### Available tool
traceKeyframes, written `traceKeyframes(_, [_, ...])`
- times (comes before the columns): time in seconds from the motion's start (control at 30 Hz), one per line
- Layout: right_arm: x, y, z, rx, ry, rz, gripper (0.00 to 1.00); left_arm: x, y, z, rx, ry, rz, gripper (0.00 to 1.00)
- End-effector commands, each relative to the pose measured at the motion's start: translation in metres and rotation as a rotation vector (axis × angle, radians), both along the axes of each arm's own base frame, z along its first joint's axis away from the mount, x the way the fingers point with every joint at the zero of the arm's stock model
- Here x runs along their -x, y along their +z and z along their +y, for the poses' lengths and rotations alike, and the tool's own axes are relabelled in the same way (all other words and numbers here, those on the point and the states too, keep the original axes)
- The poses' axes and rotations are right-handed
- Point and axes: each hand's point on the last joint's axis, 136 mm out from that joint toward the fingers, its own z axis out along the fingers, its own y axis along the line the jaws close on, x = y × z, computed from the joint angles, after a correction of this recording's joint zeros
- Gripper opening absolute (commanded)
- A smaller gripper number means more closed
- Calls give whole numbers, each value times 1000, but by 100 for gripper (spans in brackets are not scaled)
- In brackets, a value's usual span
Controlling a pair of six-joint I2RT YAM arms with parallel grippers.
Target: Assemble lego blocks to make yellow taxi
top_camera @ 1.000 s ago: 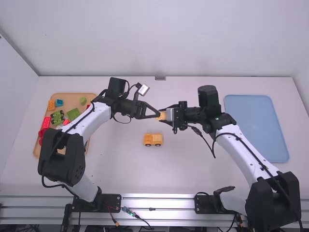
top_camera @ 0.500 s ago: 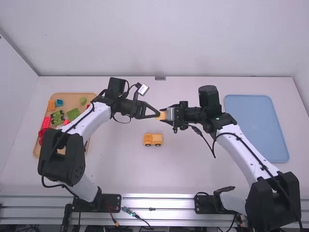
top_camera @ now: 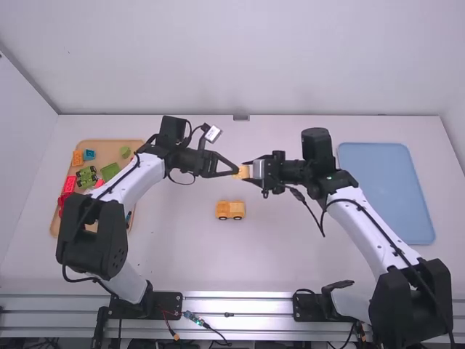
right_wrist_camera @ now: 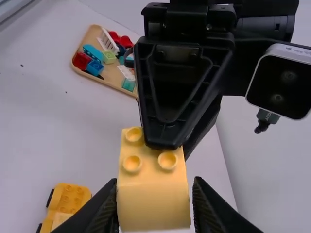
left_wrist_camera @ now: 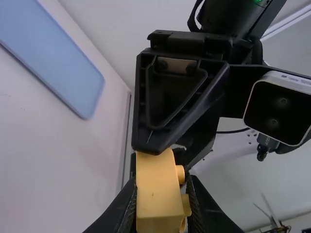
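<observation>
the left pincer is pinching the yellow block between its fingers, up above the tabletop. the right pincer meets it there; its fingers seem slightly spread around the block, though the overlap makes that hard to judge. this looks like a handover or a regrip: keep the left hold firm and level, close the right fingers on the block, then open the left and back it off straight along the block so nothing twists it. after that, square the studs to the car, upright just below on the near side, and press down evenly.

farther left, the tray holds loose blocks; the blue mat lies well apart on the right. the main obstacle is the left pincer itself, crowding the block.
</observation>
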Motion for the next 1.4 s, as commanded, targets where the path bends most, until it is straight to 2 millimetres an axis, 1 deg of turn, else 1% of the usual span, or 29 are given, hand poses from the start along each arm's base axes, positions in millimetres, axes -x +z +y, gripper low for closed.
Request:
traceKeyframes(0.0, [1,10,-2,-14,-2,-21,35,2,5,4,25,-8,-16,2])
traceKeyframes(0.1, [3,10,1,-14,8,-21,33,3,5,4,25,-9,-16,2])
traceKeyframes(0.17, [5,10,3,-14,16,-22,35,4,5,3,25,-13,-16,2])
traceKeyframes(0.23, [5,10,3,-15,17,-25,39,4,5,2,25,-16,-16,2])
traceKeyframes(0.27, [4,11,3,-15,15,-26,49,4,5,3,25,-13,-16,2])
traceKeyframes(0.3, [4,11,3,-16,15,-27,50,4,5,2,25,-14,-15,2])
traceKeyframes(0.37, [4,11,3,-16,15,-28,49,4,5,2,25,-14,-15,2])
traceKeyframes(0.5, [4,11,3,-16,15,-27,38,4,5,2,25,-13,-15,2])
traceKeyframes(0.53, [4,11,3,-16,15,-27,38,4,5,2,25,-14,-15,2])
traceKeyframes(0.57, [4,11,3,-16,16,-27,35,4,5,2,25,-15,-15,2])
traceKeyframes(0.67, [6,11,4,-15,21,-26,31,4,5,2,25,-15,-16,2])
traceKeyframes(0.73, [7,11,6,-15,28,-26,29,4,5,2,25,-14,-15,2])
traceKeyframes(0.93, [7,11,7,-15,30,-30,36,4,5,2,25,-15,-15,2])
traceKeyframes(1.0, [7,11,6,-15,29,-29,41,4,5,2,25,-14,-15,2])
traceKeyframes(1.03, [7,11,6,-15,28,-29,42,4,5,2,25,-15,-15,2])
traceKeyframes(1.07, [7,11,6,-15,28,-29,46,4,5,2,25,-14,-16,2])
traceKeyframes(1.1, [7,11,6,-15,29,-30,48,4,5,2,25,-13,-16,2])
traceKeyframes(1.37, [10,13,8,-26,45,-30,46,4,5,2,25,-15,-17,2])
